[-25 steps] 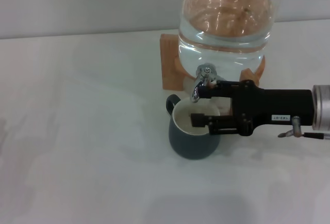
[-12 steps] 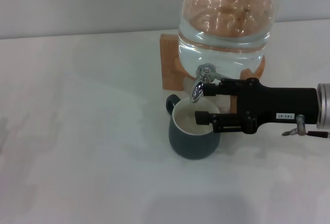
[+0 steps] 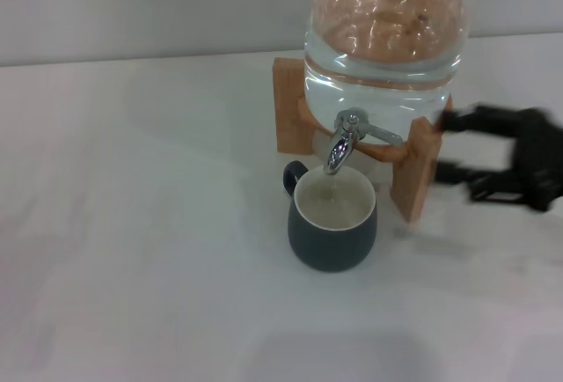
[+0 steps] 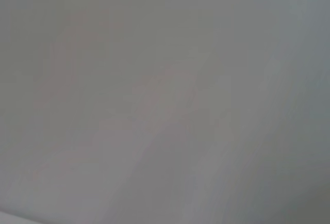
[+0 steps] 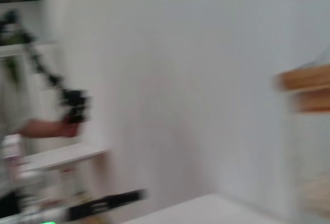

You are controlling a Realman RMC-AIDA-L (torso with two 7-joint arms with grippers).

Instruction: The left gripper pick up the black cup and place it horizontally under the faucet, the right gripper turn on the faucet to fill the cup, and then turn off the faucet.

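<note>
Below the faucet (image 3: 341, 144), the black cup (image 3: 332, 224) is standing upright on the white bench (image 3: 149, 224), its cream inside facing the spout and its handle pointing away toward the jar's wooden stand (image 3: 290, 105). Right of the stand's near leg, the right claw (image 3: 450, 146) is hanging blurred, fingers spread and gripping nothing. Bare bench is lying open to the cup's left and front.
</note>
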